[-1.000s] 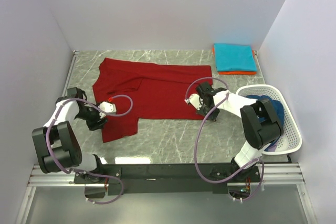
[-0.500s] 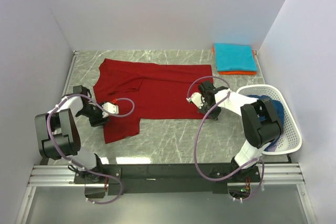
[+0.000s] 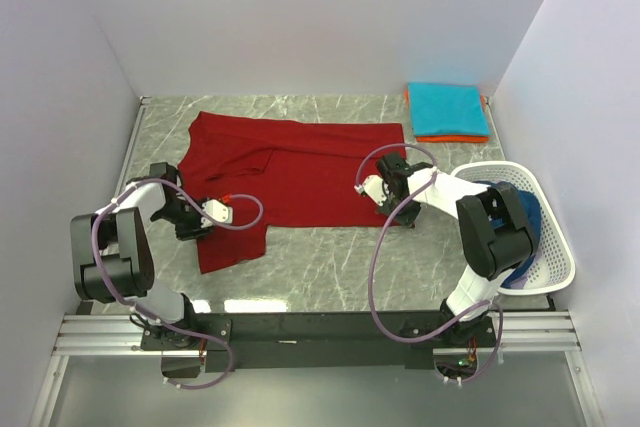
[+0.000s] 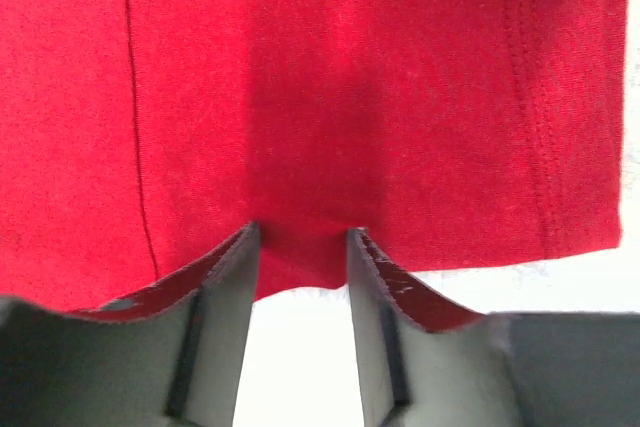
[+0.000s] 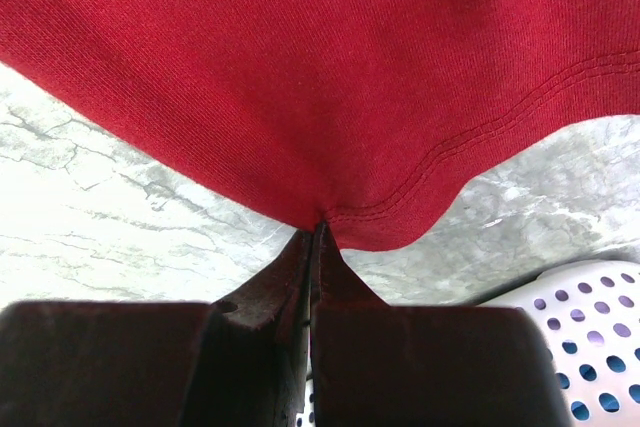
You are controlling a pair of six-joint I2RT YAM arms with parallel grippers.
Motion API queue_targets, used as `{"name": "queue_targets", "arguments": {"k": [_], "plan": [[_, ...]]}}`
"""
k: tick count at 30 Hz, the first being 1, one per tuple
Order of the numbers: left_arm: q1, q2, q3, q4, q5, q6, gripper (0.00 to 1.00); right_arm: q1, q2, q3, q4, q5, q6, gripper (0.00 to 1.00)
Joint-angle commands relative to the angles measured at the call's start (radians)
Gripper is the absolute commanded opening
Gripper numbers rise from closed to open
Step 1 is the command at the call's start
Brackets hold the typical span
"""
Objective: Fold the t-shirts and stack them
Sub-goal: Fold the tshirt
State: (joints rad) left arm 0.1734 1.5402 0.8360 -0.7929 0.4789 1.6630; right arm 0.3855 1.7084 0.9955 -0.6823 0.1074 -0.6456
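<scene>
Okay, red shirt (image 3: 300,162) lies spread flat mid-table, soft knit with stitched double hems; its lower-left flap hangs toward the near edge. The teal shirt (image 3: 447,107) sits folded as a neat rectangle on the orange shirt (image 3: 452,137) at the far right corner. The navy shirt (image 3: 522,209) is bunched in the white mesh basket (image 3: 560,269) on the right.

The left gripper (image 4: 302,237) straddles the red shirt's left edge, jaws apart with cloth between the fingers (image 4: 225,297), not pinched. The right gripper (image 5: 313,225) is clamped tight on the right hem, which puckers at the tips.

Since a second ago the left arm has swung inward and its gripper sits further onto the shirt. The right gripper has barely shifted.

The table (image 3: 330,257) is grey veined marble with a glossy look. Plain pale walls (image 3: 300,17) stand on three sides.
</scene>
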Motion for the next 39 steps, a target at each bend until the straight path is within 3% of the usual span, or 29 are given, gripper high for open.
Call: {"name": "queue_targets", "arguments": {"k": [1,3,10,18,24,39], "plan": [[-0.003,0.043,-0.011,-0.014,-0.057,0.038,0.42,-0.011,0.019,0.019,0.0,0.0,-0.012,0.0],[-0.003,0.052,-0.012,-0.025,-0.08,0.031,0.38,-0.013,0.017,0.014,0.004,0.005,-0.014,0.0],[-0.002,-0.008,-0.014,-0.101,-0.082,-0.002,0.01,-0.016,-0.023,-0.026,0.01,0.005,-0.016,0.0],[0.014,-0.094,0.081,-0.31,-0.02,-0.043,0.01,-0.03,-0.13,-0.066,-0.028,-0.021,-0.026,0.0],[0.06,-0.014,0.331,-0.463,0.056,-0.081,0.01,-0.074,-0.142,-0.012,-0.075,-0.035,-0.061,0.0],[0.048,0.228,0.707,-0.378,0.155,-0.35,0.01,-0.152,0.066,0.323,-0.171,-0.041,-0.124,0.0]]}}
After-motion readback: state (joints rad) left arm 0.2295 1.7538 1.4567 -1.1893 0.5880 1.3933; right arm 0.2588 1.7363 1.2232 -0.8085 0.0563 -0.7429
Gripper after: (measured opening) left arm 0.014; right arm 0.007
